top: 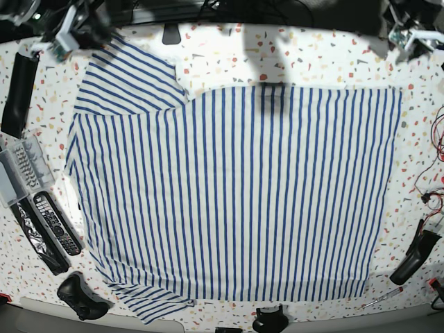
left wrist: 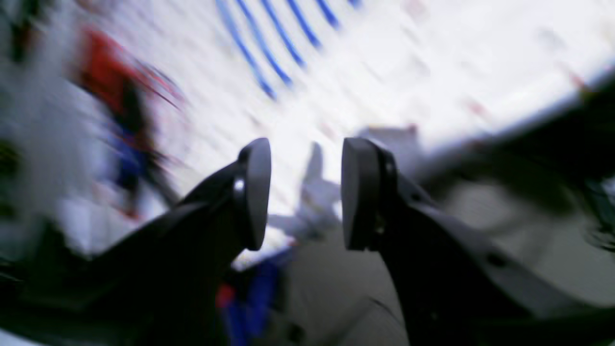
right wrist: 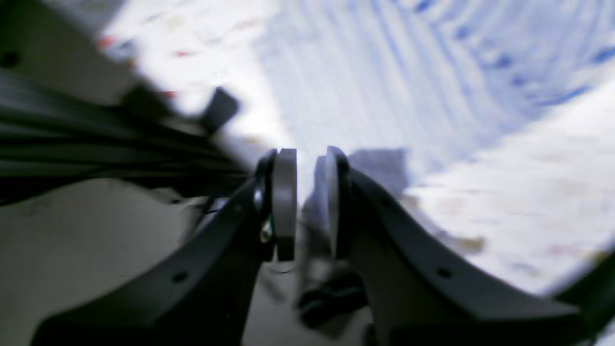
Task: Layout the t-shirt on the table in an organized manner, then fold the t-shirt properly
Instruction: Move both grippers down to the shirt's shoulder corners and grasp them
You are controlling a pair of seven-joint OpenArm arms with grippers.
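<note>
Base view gives you the clearest look: the t-shirt lies spread flat over the table, blue stripes running away from you, body smooth and nearly square. One sleeve fans out toward the far left corner, and the other sticks out at the near left edge. A dark shadow patch sits on the cloth near its far edge. Your right gripper is up at the far left corner beside the sleeve, your left gripper at the far right corner, off the shirt; you cannot read either opening from here. Along the left edge of the table you have a remote control, a grey tray and a long black case.

Left wrist view is badly blurred. Your left gripper stands with a wide gap between its pads and nothing in it. Beyond it you see speckled table and a bit of striped t-shirt at the top.

Right wrist view is blurred too. Your right gripper shows only a narrow slit between the pads; you cannot tell whether any cloth is caught there. The striped t-shirt fills the upper right, with table below it.
</note>
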